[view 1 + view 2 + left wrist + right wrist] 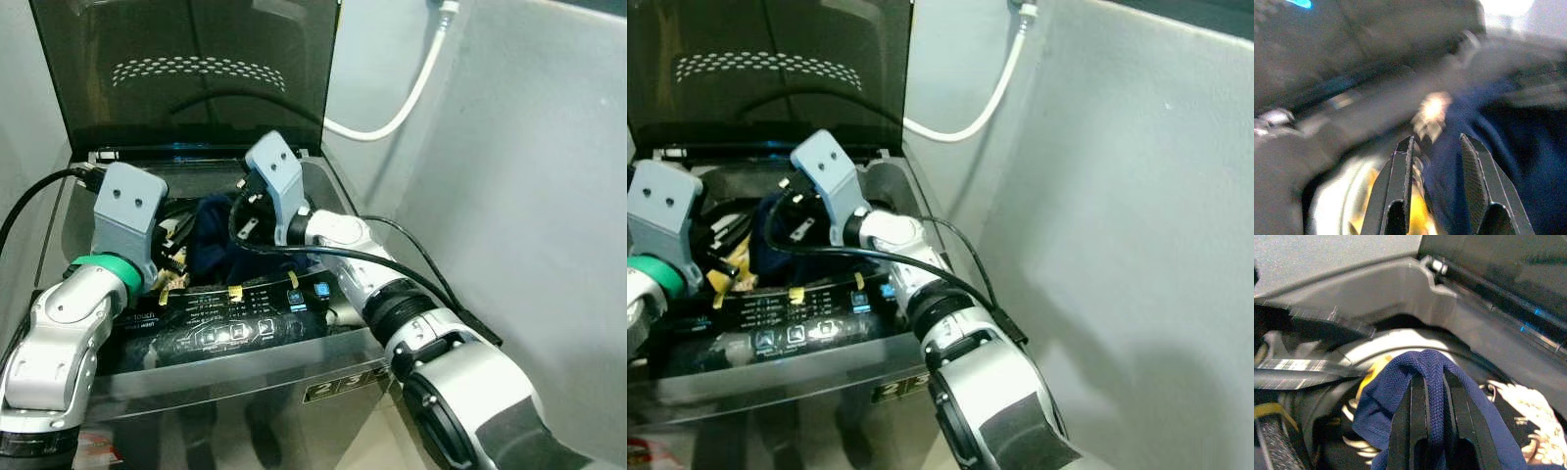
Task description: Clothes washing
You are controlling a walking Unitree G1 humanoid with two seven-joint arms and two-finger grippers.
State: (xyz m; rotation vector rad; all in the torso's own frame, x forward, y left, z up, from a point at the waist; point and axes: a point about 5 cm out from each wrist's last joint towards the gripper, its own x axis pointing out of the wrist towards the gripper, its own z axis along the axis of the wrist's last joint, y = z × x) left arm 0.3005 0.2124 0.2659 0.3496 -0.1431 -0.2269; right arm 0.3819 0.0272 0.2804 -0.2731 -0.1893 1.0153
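Nearest, low in the head views: the top-loading washing machine with stainless front and black touch-control panel (235,318), its panel lit and crossing the lower centre. Lower left: silver left arm with green wrist band, ending in the left gripper (1437,191); its two black fingers stand spread apart over the tub mouth, nothing between them, the navy cloth just beside one finger. Lower right to centre: silver right arm reaching in from the right, ending in the right gripper (1434,426); its fingers are pressed together on a raised fold of the dark navy knitted garment (1425,367), which hangs over the drum opening at the frame's centre. Beyond it: a second fabric, dark with pale and yellow markings (1518,401), lying lower in the drum. Farthest, upper left: the smoked dark see-through lid (186,69) standing raised; upper right: a white hose (402,98) on a grey wall. Progress, judged: loading under way, navy garment not yet let go into the drum, lid closing and cycle start still to come. Room: the tub rim closely rings both grippers; the wall stands near on the right; free space lies mainly upward.
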